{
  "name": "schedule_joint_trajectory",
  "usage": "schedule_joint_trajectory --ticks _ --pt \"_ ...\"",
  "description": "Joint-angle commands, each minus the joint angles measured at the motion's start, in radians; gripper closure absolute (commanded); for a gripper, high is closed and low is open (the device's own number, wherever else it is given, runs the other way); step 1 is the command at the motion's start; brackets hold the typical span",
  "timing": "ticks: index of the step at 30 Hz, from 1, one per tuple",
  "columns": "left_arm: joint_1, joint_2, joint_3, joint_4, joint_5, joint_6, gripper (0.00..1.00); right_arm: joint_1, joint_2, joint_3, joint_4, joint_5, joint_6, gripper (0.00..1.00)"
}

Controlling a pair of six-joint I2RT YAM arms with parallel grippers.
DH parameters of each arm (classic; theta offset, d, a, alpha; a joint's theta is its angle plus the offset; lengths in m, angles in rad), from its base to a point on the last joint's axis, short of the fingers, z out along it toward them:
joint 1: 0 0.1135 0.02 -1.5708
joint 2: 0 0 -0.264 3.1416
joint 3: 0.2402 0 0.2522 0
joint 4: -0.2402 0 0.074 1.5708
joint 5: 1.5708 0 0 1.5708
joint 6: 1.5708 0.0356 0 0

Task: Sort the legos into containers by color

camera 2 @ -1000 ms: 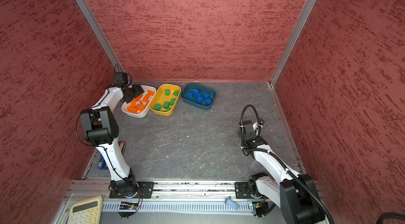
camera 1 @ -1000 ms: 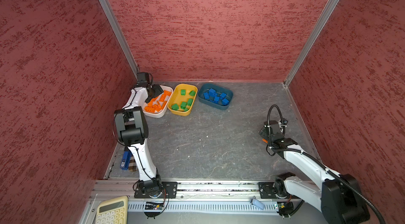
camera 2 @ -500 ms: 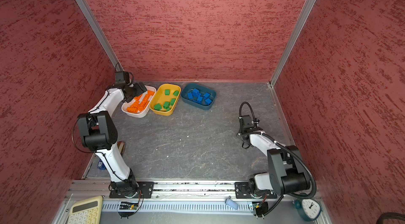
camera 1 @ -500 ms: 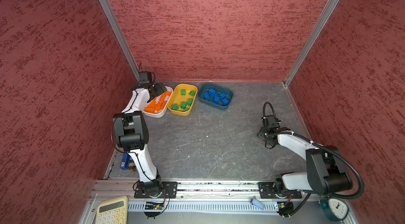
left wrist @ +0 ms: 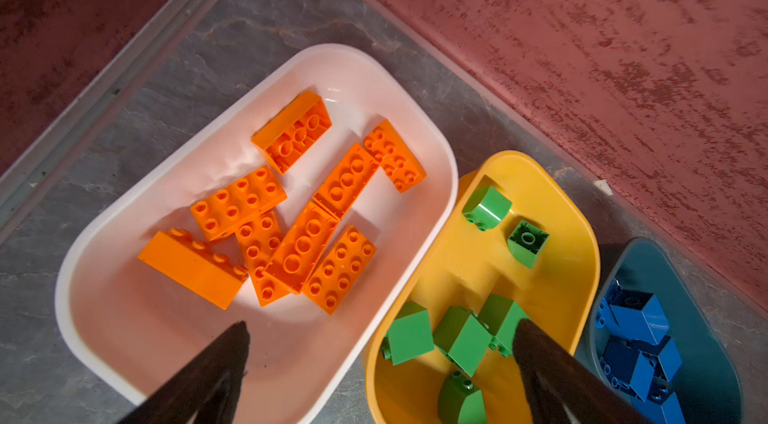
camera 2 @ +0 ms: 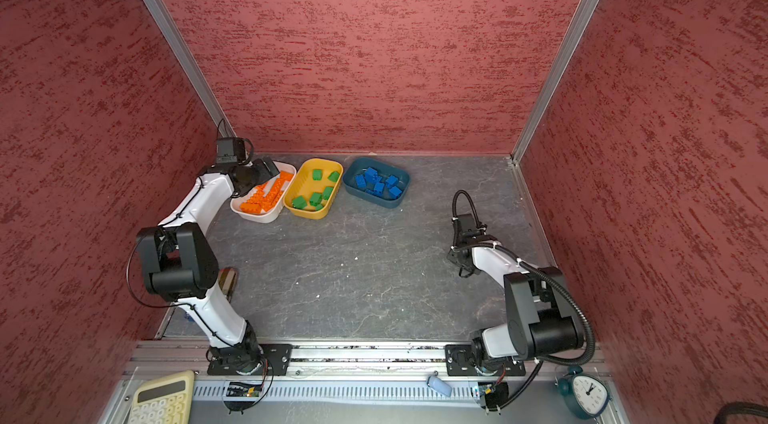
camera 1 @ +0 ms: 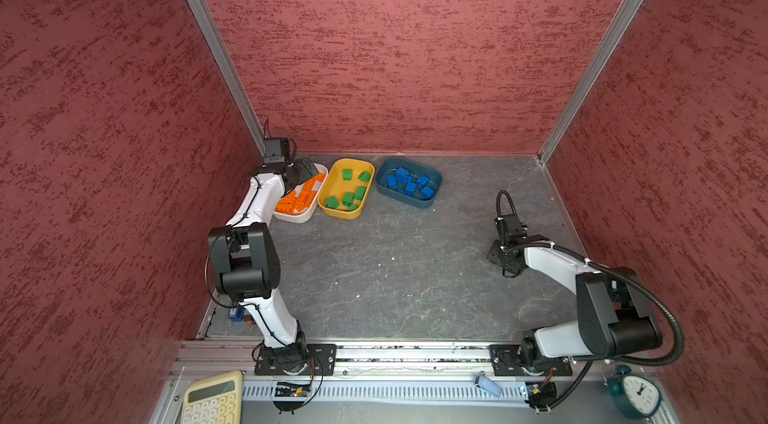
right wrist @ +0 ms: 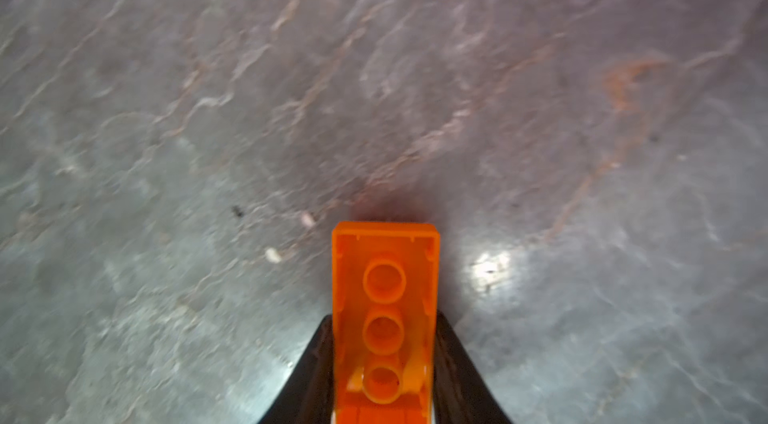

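And the right gripper (right wrist: 384, 332) is clamped on an orange lego (right wrist: 385, 272) low over the desk (camera 1: 395, 268), left gripper (left wrist: 380, 326) gaping above the white tub (left wrist: 124, 330) of orange bricks (left wrist: 291, 214), so this looks like the last piece, needing a long carry across to that tub.

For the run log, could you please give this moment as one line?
left gripper: open above white tub | right gripper: shut on orange brick
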Motion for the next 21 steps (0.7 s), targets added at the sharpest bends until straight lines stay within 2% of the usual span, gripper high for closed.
schedule_joint_trajectory --ticks 1,4,6,9,14,21 --pt "-0.121 -0.061 -0.020 0.026 -0.089 0.052 0.01 0.012 -0.026 0.047 0.012 -0.077 -0.068 0.72" --pt "-0.211 -0.088 -0.039 0.039 -0.102 0.052 0.01 0.028 -0.037 0.064 0.060 -0.115 -0.099 0.77" --pt "-0.265 -0.098 -0.041 0.049 -0.063 0.035 0.01 0.046 -0.056 0.073 0.111 -0.145 -0.112 0.78" --pt "-0.342 -0.095 -0.034 0.061 0.062 0.001 0.00 0.085 -0.098 0.076 0.236 -0.220 -0.139 0.79" --pt "-0.439 -0.043 -0.002 0.073 0.379 -0.057 0.00 0.148 -0.154 0.050 0.475 -0.352 -0.230 0.81" --pt "-0.582 0.029 0.040 0.069 0.549 -0.111 0.04 0.256 -0.145 0.050 0.678 -0.496 -0.464 0.81"
